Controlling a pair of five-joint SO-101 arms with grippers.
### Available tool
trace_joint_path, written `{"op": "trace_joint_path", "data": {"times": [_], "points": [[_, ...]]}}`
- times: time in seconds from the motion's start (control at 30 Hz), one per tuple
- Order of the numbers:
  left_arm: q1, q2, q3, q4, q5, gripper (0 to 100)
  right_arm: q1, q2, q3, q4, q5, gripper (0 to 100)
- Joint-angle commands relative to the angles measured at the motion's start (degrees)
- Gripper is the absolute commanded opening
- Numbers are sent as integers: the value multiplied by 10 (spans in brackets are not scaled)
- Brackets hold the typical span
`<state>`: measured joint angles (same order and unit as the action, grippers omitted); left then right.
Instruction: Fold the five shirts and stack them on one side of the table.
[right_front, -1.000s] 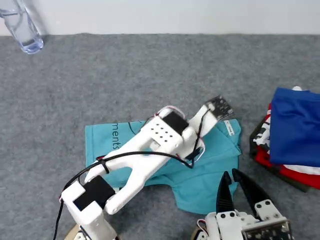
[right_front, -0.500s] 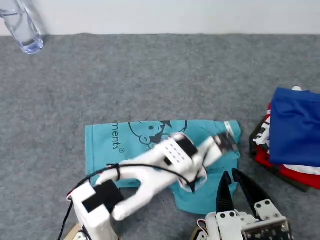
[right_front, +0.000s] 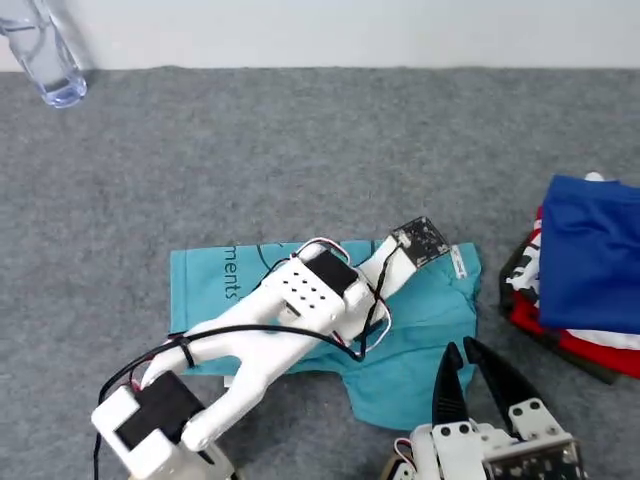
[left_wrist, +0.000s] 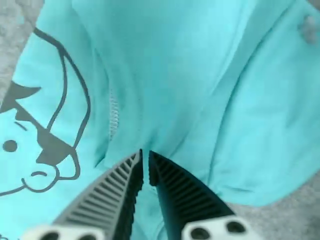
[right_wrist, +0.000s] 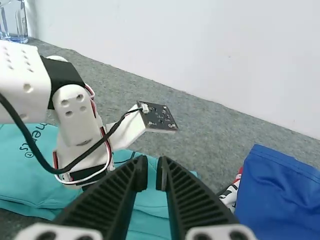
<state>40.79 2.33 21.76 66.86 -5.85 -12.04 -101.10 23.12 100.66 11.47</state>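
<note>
A teal shirt (right_front: 432, 305) with a dark cartoon print lies partly folded on the grey cloth at the near middle. My left arm (right_front: 310, 290) stretches over it from the near left. In the left wrist view my left gripper (left_wrist: 145, 156) is shut, with creases of the teal shirt (left_wrist: 200, 75) running up to its tips. My right gripper (right_front: 461, 347) stands shut high above the shirt's near right edge, holding nothing. The right wrist view has the right gripper (right_wrist: 148, 170) in front of the left arm's wrist (right_wrist: 80, 130).
A pile of folded shirts (right_front: 585, 275), blue on top over red, white and dark ones, sits at the right edge. A clear bottle (right_front: 45, 60) stands at the far left corner. Bare grey cloth (right_front: 300, 150) covers the far half.
My left arm swung down toward the near right over the shirt, then came back toward the far left. The shirt's outline is almost unchanged. The right arm has kept still.
</note>
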Motion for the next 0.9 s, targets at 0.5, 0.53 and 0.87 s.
{"op": "trace_joint_path", "data": {"times": [0.5, 0.53, 0.87], "points": [[25, -183, 65, 20, 55, 233, -46, -27, -3, 23, 0, 61], [27, -193, 74, 13, 55, 227, -46, -27, -3, 23, 0, 61], [104, -214, 154, -6, -19, 195, -46, -27, -3, 23, 0, 61]]}}
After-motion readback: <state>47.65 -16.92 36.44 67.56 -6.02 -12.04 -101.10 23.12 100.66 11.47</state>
